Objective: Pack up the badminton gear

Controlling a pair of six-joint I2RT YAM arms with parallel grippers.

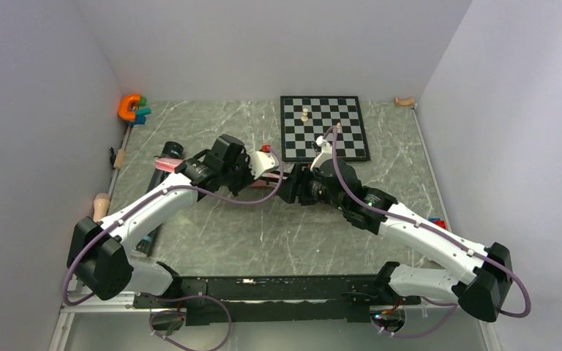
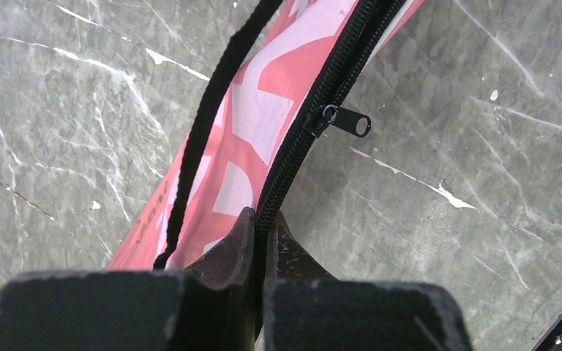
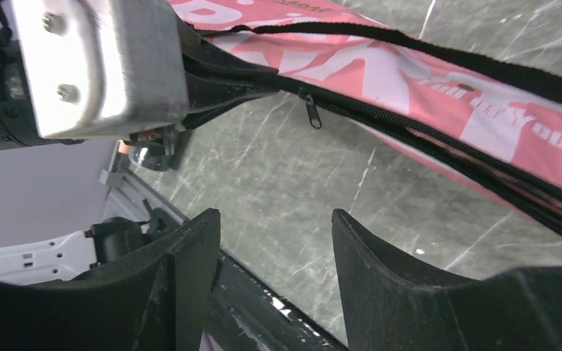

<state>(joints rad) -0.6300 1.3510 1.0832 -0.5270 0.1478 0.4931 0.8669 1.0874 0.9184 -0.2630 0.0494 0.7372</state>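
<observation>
The long pink "SPORT" bag (image 2: 241, 146) is held up above the marble table, its black strap (image 2: 205, 124) running along it. My left gripper (image 2: 265, 219) is shut on the bag's black zipper edge, just below the zipper pull (image 2: 351, 121). My right gripper (image 3: 274, 219) is open and empty, hovering over bare table below the bag (image 3: 424, 80) and its zipper pull (image 3: 312, 113). In the top view both grippers, the left (image 1: 260, 173) and the right (image 1: 290, 189), meet mid-table, with a pink end of the bag (image 1: 166, 166) by the black tube (image 1: 169, 151). Rackets and shuttlecocks are out of view.
A chessboard (image 1: 324, 128) with pale pieces (image 1: 305, 115) lies at the back right. An orange C-shaped toy (image 1: 128, 107) sits in the back left corner. Small wooden pieces lie at the left edge (image 1: 102, 205) and the back right corner (image 1: 404, 102).
</observation>
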